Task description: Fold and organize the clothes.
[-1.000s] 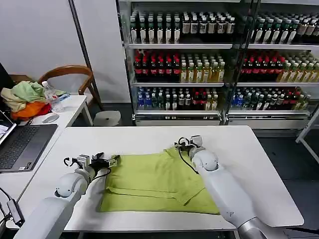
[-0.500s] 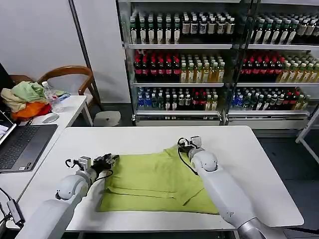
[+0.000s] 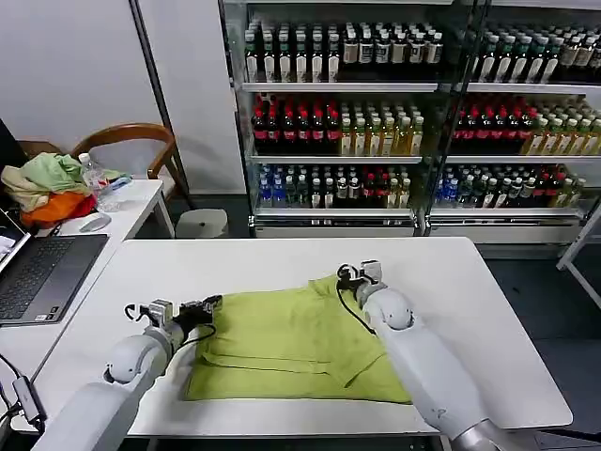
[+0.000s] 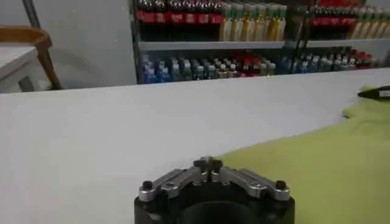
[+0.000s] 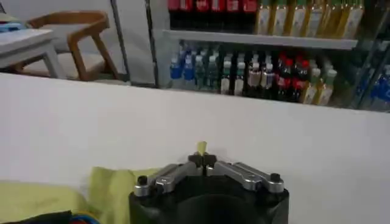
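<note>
Risk, in my judgement: the thin pinch on the T-shirt [image 3: 296,343] could slip if you pulled unevenly, leaving a skewed fold. Your right end effector [image 5: 204,159] was closed on the shirt's far edge. Your left end effector [image 4: 209,166] was closed at its left corner; contact w/ cloth unclear. Shirt lay mid-worktop [image 3: 470,310].

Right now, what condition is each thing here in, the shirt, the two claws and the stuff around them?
T-shirt: partly folded, flat on the white table.
Left gripper: shut, at the shirt's far-left corner.
Right gripper: shut on the T-shirt's far edge.
Laptop: open.
</note>
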